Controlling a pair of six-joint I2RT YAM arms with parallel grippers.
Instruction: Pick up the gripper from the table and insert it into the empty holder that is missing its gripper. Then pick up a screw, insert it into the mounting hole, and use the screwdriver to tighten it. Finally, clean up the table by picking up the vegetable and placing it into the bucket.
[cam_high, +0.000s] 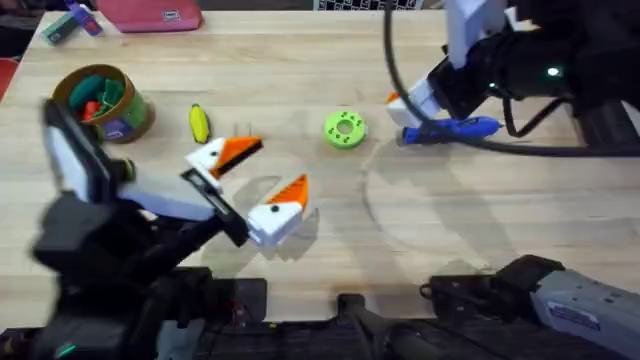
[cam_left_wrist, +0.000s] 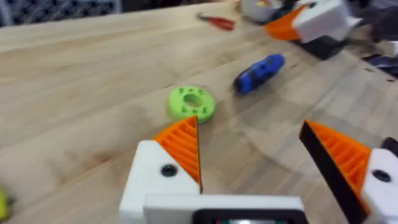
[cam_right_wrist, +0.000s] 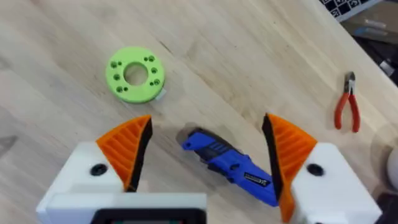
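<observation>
While we read the scene outward from the arm bases, the left gripper (cam_high: 275, 165) came first: it hung well above the middle of the counter (cam_high: 420, 230) with its orange-tipped fingers spread and nothing between them. Just beyond it lay the green disc (cam_high: 345, 128), flat, with small holes round its rim. Whether screws sat in them we could not tell. The vegetable (cam_high: 198, 123) lay level with the disc but to its left, well apart from it, close beside the bucket (cam_high: 100, 100), which stood upright at the far left with toy pieces in it.

To the right of the disc lay the screwdriver (cam_right_wrist: 230, 165), flat on the wood. The right gripper (cam_right_wrist: 207, 124) was poised over it, fingers spread wide and straddling the blue body, with neither pad touching it as far as we could see. Farther off the pliers (cam_right_wrist: 347, 102) lay by themselves.

We judged the step in hand to be taking up the screwdriver. To do it well, we would lower until the pads flanked the thick middle of the body, not the tapering end, and square the wrist across its length, since it lay slanted between the fingers. Then we would close slowly, because a round body could roll or pivot under an off-centre pinch.
</observation>
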